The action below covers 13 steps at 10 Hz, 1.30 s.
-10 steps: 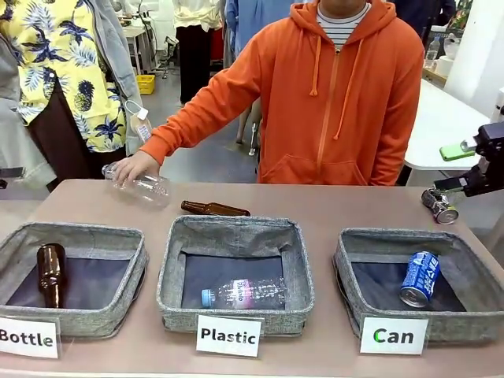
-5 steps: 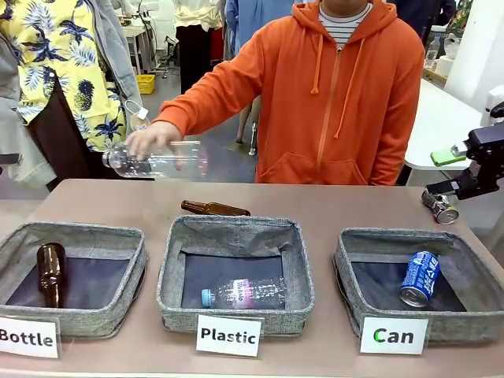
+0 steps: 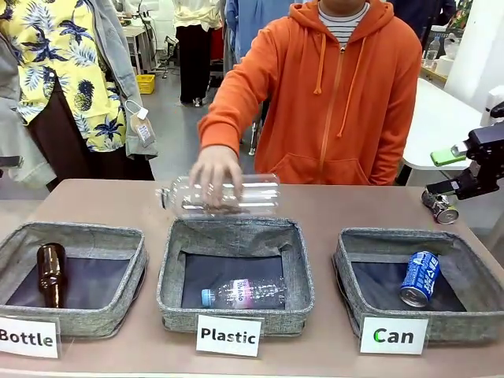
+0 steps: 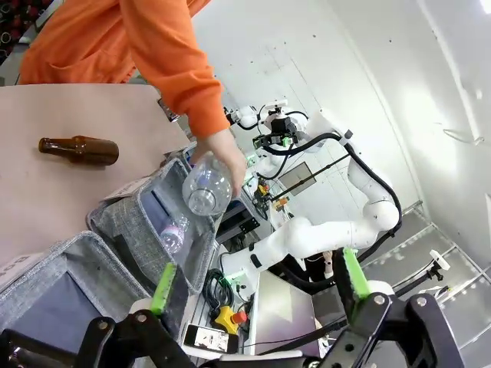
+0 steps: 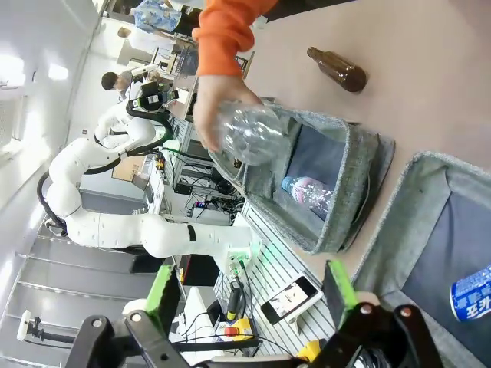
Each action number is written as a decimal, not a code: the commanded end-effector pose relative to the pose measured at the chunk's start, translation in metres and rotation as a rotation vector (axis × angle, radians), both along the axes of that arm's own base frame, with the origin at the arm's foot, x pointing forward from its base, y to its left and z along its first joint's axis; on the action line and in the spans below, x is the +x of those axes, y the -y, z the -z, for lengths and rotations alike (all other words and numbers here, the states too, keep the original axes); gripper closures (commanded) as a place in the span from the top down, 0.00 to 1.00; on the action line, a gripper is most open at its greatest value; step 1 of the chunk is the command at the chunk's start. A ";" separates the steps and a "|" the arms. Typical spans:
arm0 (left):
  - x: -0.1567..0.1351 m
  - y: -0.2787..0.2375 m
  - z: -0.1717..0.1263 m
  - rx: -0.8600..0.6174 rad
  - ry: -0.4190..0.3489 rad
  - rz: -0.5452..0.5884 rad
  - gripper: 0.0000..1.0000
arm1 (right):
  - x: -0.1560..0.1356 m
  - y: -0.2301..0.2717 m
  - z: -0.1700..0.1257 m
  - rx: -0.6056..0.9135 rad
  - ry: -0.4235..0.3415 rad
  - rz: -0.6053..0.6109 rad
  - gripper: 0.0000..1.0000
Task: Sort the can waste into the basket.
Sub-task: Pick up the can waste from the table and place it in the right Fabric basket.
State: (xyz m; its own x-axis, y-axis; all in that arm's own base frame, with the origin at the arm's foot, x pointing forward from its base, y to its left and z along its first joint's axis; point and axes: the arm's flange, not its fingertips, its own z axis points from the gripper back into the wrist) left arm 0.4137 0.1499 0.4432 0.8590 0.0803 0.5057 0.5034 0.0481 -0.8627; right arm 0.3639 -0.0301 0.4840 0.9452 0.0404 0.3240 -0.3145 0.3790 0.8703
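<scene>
Behind the grey woven "Can" basket [image 3: 344, 272] holding one blue printed can [image 3: 420, 278], the dented silver-and-black can [image 3: 439, 207] lies on the surface [image 3: 354, 213]. The right gripper [image 5: 249, 285], wide open and empty, probably needs to grasp it next.

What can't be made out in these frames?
- Brown bottle: front view, mostly hidden behind the person's clear bottle.
- Blue can: right wrist view, cut off by the edge.
- Dented can: front view, print too small to read.
</scene>
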 end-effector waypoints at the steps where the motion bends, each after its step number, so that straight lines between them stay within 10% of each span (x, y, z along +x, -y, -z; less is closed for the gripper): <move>1: -0.003 0.002 -0.001 0.006 -0.007 -0.006 1.00 | 0.000 0.000 0.000 0.000 0.000 0.000 1.00; 3: -0.003 0.002 -0.001 0.006 -0.007 -0.006 1.00 | 0.007 0.016 -0.010 -0.782 0.027 0.476 1.00; 5: -0.003 0.002 -0.001 0.006 -0.007 -0.006 1.00 | 0.021 0.028 -0.011 -1.086 0.087 0.733 1.00; 7: -0.003 0.002 -0.001 0.006 -0.007 -0.006 1.00 | 0.023 0.029 -0.012 -1.150 0.190 0.830 1.00; 9: -0.003 0.002 -0.001 0.006 -0.007 -0.006 1.00 | 0.012 0.024 -0.021 -0.906 0.164 0.788 1.00; 10: -0.003 0.002 -0.001 0.006 -0.007 -0.006 1.00 | 0.025 0.048 -0.029 -0.884 0.344 0.645 1.00; 13: -0.003 0.002 -0.001 0.006 -0.007 -0.006 1.00 | 0.038 0.039 -0.026 -0.991 0.307 0.739 1.00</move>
State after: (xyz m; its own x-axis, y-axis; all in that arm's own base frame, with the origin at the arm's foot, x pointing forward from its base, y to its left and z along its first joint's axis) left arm 0.4132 0.1498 0.4422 0.8599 0.0817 0.5038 0.5015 0.0480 -0.8638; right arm 0.3931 -0.0737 0.5105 0.7403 -0.1052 0.6640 0.0636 0.9942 0.0866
